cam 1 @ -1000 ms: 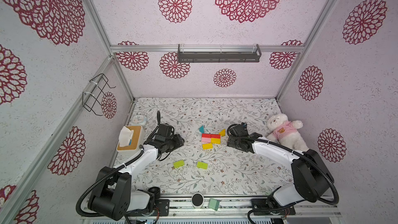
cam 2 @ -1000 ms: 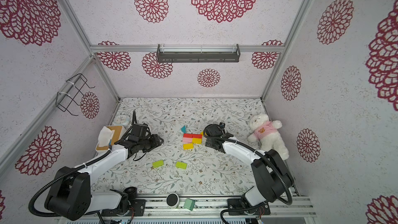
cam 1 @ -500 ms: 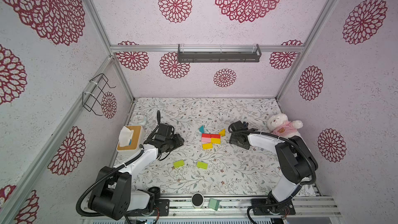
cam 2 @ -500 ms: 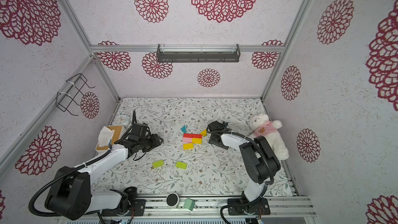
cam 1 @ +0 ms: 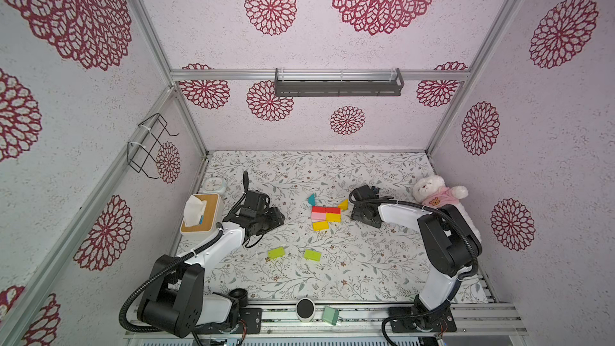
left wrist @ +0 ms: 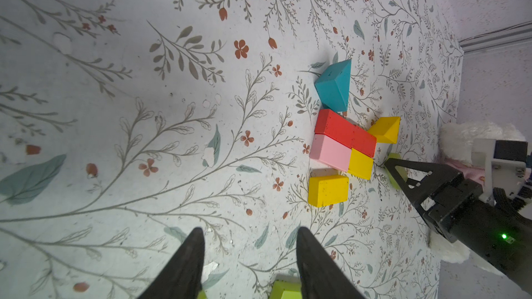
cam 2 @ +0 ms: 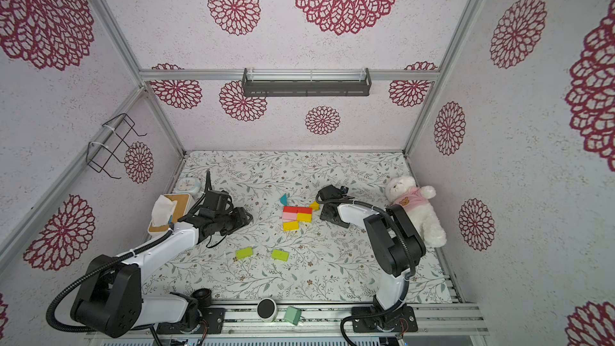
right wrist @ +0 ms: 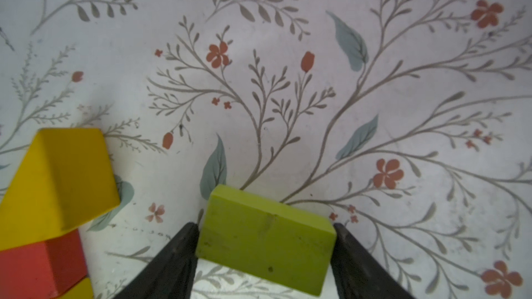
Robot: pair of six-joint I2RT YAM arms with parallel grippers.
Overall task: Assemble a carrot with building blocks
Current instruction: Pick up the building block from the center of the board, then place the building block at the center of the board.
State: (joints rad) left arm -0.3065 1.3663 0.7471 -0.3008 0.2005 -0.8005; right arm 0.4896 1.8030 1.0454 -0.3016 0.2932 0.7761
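narrowing over the last second, the right gripper (right wrist: 264, 227) now has its two black fingers pressed against the short ends of a lime-green block (right wrist: 266, 240), so it looks to be pinching that brick just right of the carrot (cam 1: 325, 217); its arm has also folded, the elbow drawn in from near the plush bear (cam 1: 436, 194) and raised. nothing else has shifted: the left gripper (left wrist: 249, 232) still hovers at the left, jaws parted and empty, and the carrot remains half built, with two red bricks in the far row, pink and yellow touching them, one yellow brick nearer, and a teal triangle (left wrist: 334, 87) and yellow triangle (left wrist: 385, 130) at the far corners. i judge the green tip comes next, with a loose lime brick (cam 1: 276, 253) and a second lime brick (cam 1: 312, 255) waiting nearer on the floral mat (cam 1: 366, 277). in both top views the wrist hides the pinched block, so whether it has left the mat is unclear; the left wrist view shows only a sliver of it.
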